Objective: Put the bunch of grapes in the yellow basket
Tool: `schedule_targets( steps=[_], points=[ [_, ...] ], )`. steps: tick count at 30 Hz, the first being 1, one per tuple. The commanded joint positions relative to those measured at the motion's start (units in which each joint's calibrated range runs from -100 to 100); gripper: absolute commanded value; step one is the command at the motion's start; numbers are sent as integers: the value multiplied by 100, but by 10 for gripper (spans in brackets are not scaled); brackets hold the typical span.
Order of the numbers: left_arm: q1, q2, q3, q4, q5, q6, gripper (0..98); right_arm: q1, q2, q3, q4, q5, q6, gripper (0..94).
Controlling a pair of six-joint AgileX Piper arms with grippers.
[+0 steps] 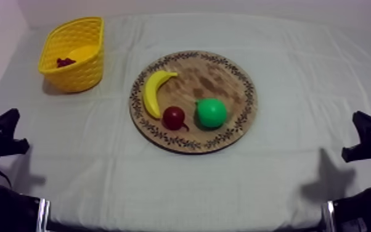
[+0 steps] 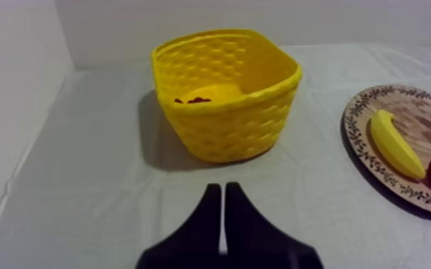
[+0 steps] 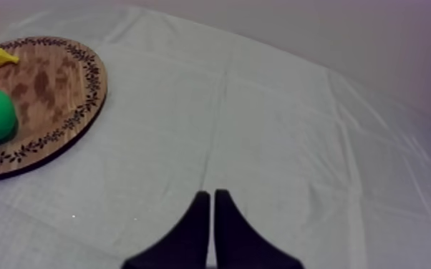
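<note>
Both arms are raised, grapes in the basket

The left gripper (image 2: 223, 187) sits high over the cloth (image 2: 82, 179), fingers pressed together in a narrow wedge aimed at the yellow basket (image 2: 225, 129). The right gripper (image 3: 212, 193), likewise closed on nothing, points across bare cloth beside the wooden board (image 3: 46, 79). The bunch of grapes (image 1: 65, 62) lies on the basket's floor, and too little of it shows to tell its long axis. A banana (image 1: 154, 91), a small red fruit (image 1: 174, 117) and a round green fruit (image 1: 211, 113) lie on the board.
</note>
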Motion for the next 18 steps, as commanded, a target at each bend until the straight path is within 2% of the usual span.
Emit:
schedule_targets(
  steps=[1, 18],
  points=[
    [7, 0, 8, -1, -7, 4, 0, -6, 0, -1, -3, 2, -1, 5],
    [14, 0, 11, 0, -18, -17, 0, -6, 0, -1, -3, 2, -2, 5]
  ],
)
